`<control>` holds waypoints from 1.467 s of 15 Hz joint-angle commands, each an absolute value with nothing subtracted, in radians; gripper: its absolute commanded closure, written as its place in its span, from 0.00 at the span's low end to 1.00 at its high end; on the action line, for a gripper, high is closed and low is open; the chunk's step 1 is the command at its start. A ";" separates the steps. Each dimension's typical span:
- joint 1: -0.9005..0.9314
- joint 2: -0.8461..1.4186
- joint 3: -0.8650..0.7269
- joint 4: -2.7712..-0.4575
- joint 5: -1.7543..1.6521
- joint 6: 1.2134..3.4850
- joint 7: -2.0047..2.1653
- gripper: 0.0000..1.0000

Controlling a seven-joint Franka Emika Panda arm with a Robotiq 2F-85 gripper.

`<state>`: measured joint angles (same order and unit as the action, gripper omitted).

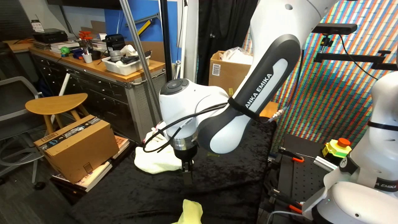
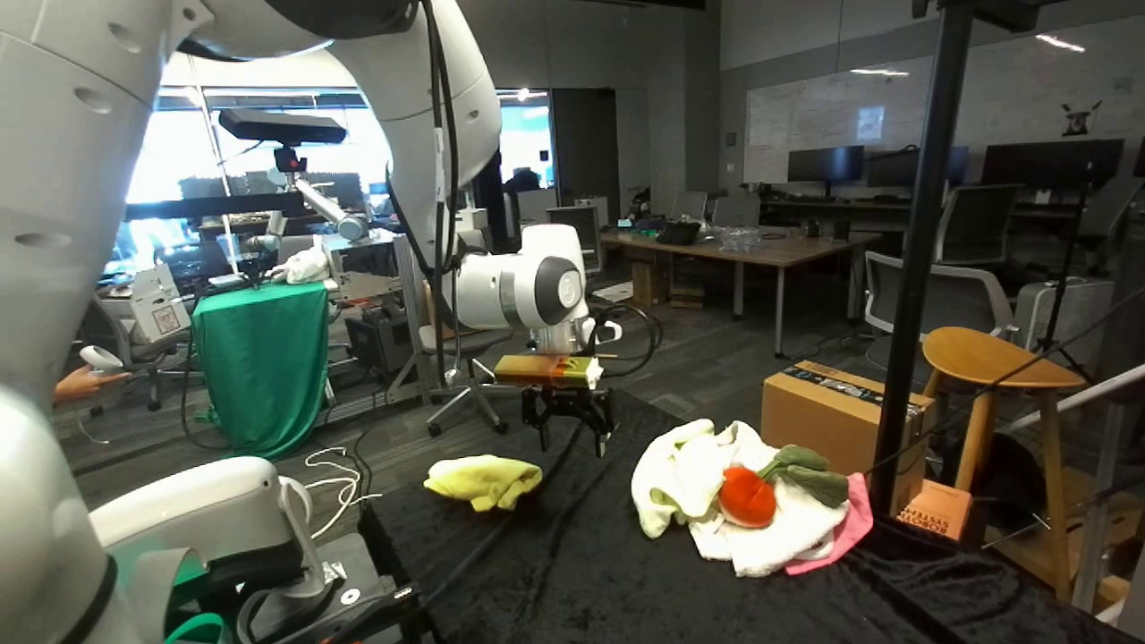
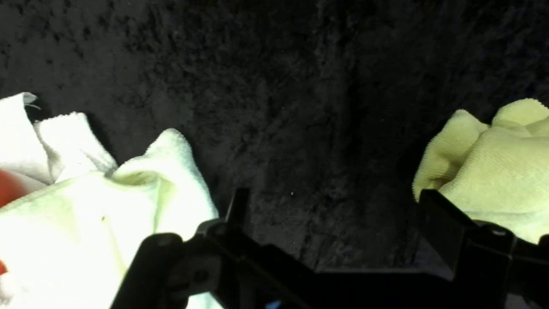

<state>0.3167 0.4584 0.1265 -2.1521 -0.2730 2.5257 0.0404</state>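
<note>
Plainly seeing the claw [image 2: 573,445] hanging above the black-covered worktop [image 2: 555,572] with its fingers [image 3: 446,231] spread wide apart, gripping and touching nothing. Finding the yellow cloth [image 2: 486,483] lying crumpled to one side below, near the worktop's far-left edge in an exterior view; finding the pale cloth [image 2: 684,474] bunched in a pile [image 2: 760,544] on the other side, near the far-right edge.

Judging the yellow cloth as probably weighing little, feeling soft and limp, giving under a pinch without breaking or sliding much; looking easiest to take by the raised fold [image 3: 452,148] facing the claw, reaching low enough to catch more than a thin top layer.

Comparing views: getting ribbed texture and folds up close only from the wrist view, though losing the yellow cloth's right part past the border. Getting the red thing [image 2: 748,497] nearly whole in an exterior view, beside the green thing [image 2: 809,474]. Seeing the claw [image 1: 187,182] edge-on in an exterior view, so telling nothing there of its spread, with the arm [image 1: 191,109] hiding part of the pile.
</note>
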 commanded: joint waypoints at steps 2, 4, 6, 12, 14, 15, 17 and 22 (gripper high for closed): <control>0.353 0.466 0.120 -2.213 -0.309 2.618 0.094 0.00; 0.362 0.477 0.125 -2.239 -0.301 2.658 0.104 0.00; 0.353 0.496 0.151 -2.256 -0.291 2.700 0.047 0.00; 0.336 0.527 0.244 -2.242 -0.305 2.694 -0.200 0.00; 0.324 0.515 0.281 -2.243 -0.303 2.671 -0.290 0.00; 0.328 0.514 0.285 -2.240 -0.316 2.666 -0.323 0.00; 0.324 0.515 0.301 -2.240 -0.336 2.669 -0.402 0.00; 0.331 0.533 0.297 -2.234 -0.414 2.701 -0.516 0.00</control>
<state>0.3452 0.5267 0.2871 -2.2444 -0.3657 2.6877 -0.4567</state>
